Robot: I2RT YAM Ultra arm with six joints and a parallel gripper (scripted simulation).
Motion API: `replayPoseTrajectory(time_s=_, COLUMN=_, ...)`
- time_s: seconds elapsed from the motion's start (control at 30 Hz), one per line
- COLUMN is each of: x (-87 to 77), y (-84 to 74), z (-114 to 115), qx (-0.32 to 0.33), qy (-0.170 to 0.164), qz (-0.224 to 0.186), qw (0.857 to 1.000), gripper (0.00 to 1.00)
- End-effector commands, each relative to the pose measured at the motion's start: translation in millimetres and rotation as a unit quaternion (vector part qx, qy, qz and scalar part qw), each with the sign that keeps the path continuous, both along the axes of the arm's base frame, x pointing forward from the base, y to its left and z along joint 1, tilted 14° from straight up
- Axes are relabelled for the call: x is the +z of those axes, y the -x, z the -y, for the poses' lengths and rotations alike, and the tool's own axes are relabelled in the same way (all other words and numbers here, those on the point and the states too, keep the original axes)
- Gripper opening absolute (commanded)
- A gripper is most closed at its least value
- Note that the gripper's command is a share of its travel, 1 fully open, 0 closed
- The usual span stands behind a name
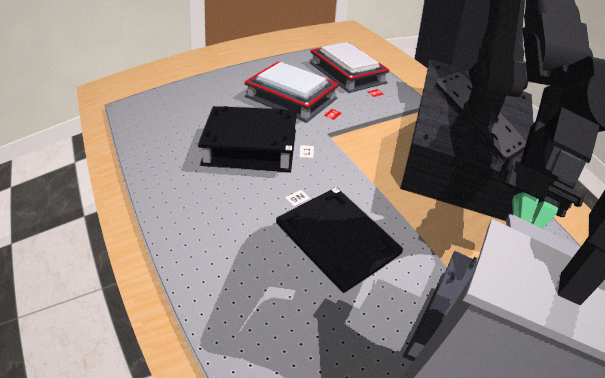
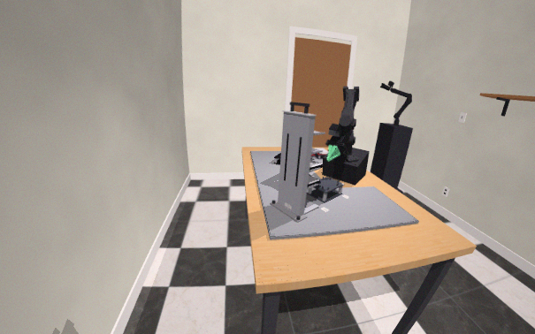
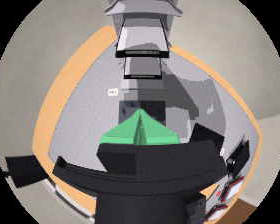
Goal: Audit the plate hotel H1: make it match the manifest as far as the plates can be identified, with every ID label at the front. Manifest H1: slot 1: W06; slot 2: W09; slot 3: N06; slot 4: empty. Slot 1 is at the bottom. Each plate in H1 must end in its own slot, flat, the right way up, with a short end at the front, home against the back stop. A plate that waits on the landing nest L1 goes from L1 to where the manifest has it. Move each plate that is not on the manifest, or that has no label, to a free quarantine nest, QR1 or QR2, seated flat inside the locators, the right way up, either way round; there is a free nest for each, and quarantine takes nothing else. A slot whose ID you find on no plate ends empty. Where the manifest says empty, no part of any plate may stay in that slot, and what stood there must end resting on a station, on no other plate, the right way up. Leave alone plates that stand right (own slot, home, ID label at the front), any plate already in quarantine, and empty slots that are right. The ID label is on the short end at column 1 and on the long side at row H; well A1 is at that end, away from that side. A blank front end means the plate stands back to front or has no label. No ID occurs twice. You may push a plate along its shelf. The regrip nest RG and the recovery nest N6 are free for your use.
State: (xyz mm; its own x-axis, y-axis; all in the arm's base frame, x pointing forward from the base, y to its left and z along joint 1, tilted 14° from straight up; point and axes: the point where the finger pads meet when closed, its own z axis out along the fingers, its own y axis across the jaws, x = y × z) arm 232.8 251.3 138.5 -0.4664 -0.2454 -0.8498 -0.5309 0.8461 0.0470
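Observation:
The grey plate hotel H1 (image 2: 295,163) stands on the mat; it also shows in the wrist view (image 3: 143,36), straight ahead, with pale plates on its shelves. I can read no labels on them. My gripper (image 1: 533,210), with green fingers, is shut on nothing and hangs in the air a short way from the hotel's open side; it also shows in the exterior view (image 2: 333,153) and the wrist view (image 3: 139,132). The two red-edged quarantine nests each carry a white plate, one nearer (image 1: 291,80) and one farther (image 1: 351,57). The landing nest L1 (image 1: 248,131) shows only a black top.
The flat black recovery nest N6 (image 1: 338,237) lies on the mat between L1 and the hotel. The arm's black base block (image 1: 461,145) stands right of it. A low dark nest (image 2: 330,187) sits next to the hotel's foot. A black pedestal (image 2: 390,152) with a camera arm stands behind the table.

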Motion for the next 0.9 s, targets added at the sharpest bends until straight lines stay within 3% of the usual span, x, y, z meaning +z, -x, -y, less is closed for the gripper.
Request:
replayPoseTrajectory(time_s=0.0, x=-0.9, y=6.1, z=7.5, qx=-0.007, qy=0.001, qz=0.002, qw=1.000, gripper=0.00)
replayPoseTrajectory(time_s=0.1, x=3.6, y=5.7, z=6.9, qx=-0.008, qy=-0.004, qz=0.005, qw=1.000, gripper=0.00)
replayPoseTrajectory(time_s=0.3, x=-3.5, y=14.8, z=12.9, qx=-0.007, qy=0.001, qz=0.002, qw=1.000, gripper=0.00)
replayPoseTrajectory(time_s=0.33, x=2.7, y=9.8, z=8.8, qx=-0.008, qy=-0.005, qz=0.006, qw=1.000, gripper=0.00)
replayPoseTrajectory(time_s=0.87, x=2.7, y=9.8, z=8.8, qx=-0.008, qy=-0.005, qz=0.006, qw=1.000, gripper=0.00)
